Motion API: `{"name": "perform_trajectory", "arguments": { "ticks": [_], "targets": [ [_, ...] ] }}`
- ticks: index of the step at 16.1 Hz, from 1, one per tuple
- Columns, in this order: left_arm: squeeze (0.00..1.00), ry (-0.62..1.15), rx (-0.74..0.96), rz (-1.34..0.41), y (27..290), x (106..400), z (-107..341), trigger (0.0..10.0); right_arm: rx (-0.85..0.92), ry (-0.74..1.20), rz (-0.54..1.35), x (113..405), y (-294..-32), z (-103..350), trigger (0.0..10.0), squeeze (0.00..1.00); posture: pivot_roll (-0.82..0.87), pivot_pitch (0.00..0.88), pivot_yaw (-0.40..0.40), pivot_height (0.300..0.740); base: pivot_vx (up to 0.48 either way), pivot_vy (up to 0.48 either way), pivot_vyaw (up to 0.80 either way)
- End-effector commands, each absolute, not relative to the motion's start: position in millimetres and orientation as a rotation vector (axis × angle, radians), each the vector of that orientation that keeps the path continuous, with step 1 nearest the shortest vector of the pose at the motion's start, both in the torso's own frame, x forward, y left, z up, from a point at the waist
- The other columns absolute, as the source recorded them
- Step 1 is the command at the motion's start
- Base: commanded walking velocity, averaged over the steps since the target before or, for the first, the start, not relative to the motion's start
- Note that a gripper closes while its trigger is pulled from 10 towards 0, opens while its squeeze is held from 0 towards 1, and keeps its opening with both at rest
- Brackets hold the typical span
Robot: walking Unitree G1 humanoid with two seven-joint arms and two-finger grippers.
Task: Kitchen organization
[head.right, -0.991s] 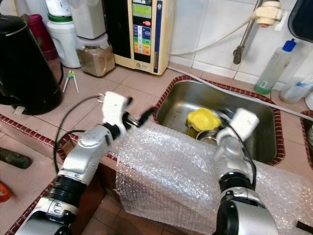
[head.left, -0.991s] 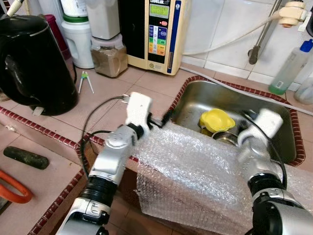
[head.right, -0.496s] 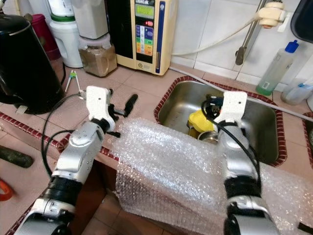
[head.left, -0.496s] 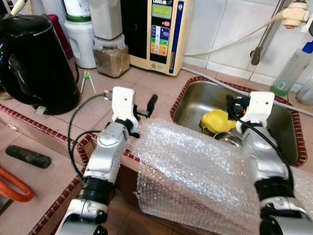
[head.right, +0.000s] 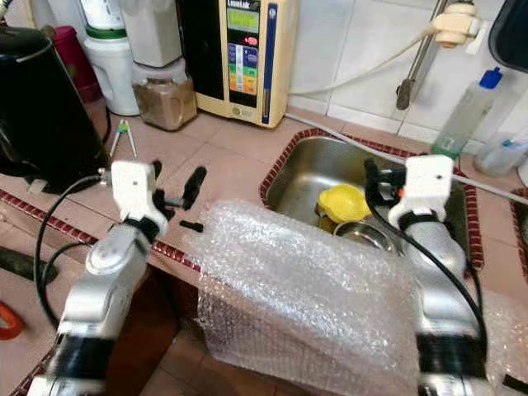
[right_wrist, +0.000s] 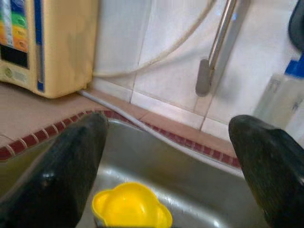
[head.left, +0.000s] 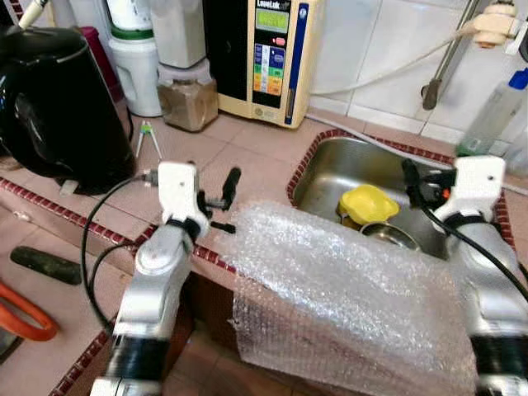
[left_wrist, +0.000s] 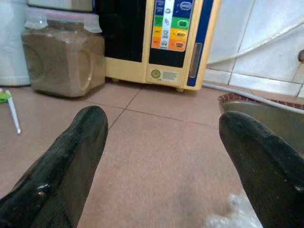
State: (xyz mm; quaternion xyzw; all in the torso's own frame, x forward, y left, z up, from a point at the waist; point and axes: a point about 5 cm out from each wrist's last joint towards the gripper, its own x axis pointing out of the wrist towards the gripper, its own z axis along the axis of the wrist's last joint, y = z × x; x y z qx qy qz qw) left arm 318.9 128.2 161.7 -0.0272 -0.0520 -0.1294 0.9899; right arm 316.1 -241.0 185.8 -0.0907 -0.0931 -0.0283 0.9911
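Both grippers are hovering with their black fingers spread wide and nothing between them. Seen from the head camera, the left gripper (head.left: 223, 202) is hanging over the terracotta-tiled counter (head.left: 256, 153), just beside the near-left edge of the clear bubble-wrap sheet (head.left: 338, 280), which is lying draped over the counter's front edge and hanging down toward the floor. The right gripper (head.left: 417, 183) is hovering above the stainless steel sink (head.left: 330, 169), where a yellow plastic cup (head.left: 367, 205) is sitting next to a round steel bowl (head.left: 389, 237). A black electric kettle (head.left: 54, 103) is standing at the far left, and a cream-and-black water purifier (head.left: 264, 54) is standing against the white tiled wall, beside a clear jar of brown powder (head.left: 186, 99).

From the left wrist, the two fingers (left_wrist: 57, 166) are framing bare counter tile, with the jar of brown powder (left_wrist: 61, 57) and the water purifier (left_wrist: 161, 35) standing beyond them and a corner of bubble wrap (left_wrist: 232, 213) showing near one finger.

From the right wrist, the fingers (right_wrist: 57, 175) are framing the sink, with the yellow cup (right_wrist: 130, 209) lying below and between them.
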Motion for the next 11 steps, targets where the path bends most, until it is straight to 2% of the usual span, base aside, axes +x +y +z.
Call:
{"name": "perform_trajectory", "arguments": {
  "ticks": [1, 3, 4, 5, 6, 11],
  "targets": [
    [1.0, -0.121, -0.04, -0.266, 128.4, 314.0, 166.9, 10.0, -0.185, -0.201, -0.077, 307.9, -246.3, 191.9, 10.0, 1.0, -0.02, 0.0, 0.009, 0.74, 0.0, 0.0, 0.0],
    [1.0, -0.093, -0.031, -0.237, 133.8, 306.5, 163.8, 10.0, -0.138, -0.196, -0.085, 294.4, -244.4, 191.7, 10.0, 1.0, -0.02, 0.0, -0.003, 0.74, 0.0, 0.0, 0.0],
    [0.68, -0.072, -0.03, -0.227, 137.4, 303.6, 161.1, 10.0, -0.116, -0.196, -0.093, 286.4, -243.0, 191.1, 10.0, 1.0, -0.02, 0.0, -0.003, 0.74, 0.0, 0.0, 0.0],
    [0.14, -0.065, -0.025, -0.222, 139.2, 301.4, 160.1, 10.0, -0.12, -0.19, -0.099, 281.8, -242.1, 189.2, 10.0, 1.0, -0.02, 0.0, -0.002, 0.74, 0.0, 0.0, 0.0],
    [0.0, -0.059, -0.02, -0.223, 140.4, 298.4, 159.8, 10.0, -0.125, -0.183, -0.101, 277.3, -240.5, 187.6, 10.0, 1.0, -0.02, 0.0, -0.002, 0.74, 0.0, 0.0, 0.0],
    [0.0, 0.015, 0.014, -0.24, 148.4, 282.8, 155.8, 10.0, -0.067, -0.183, -0.143, 258.8, -232.2, 187.6, 10.0, 1.0, -0.01, 0.0, -0.017, 0.74, 0.0, 0.0, 0.0]
  ]
}}
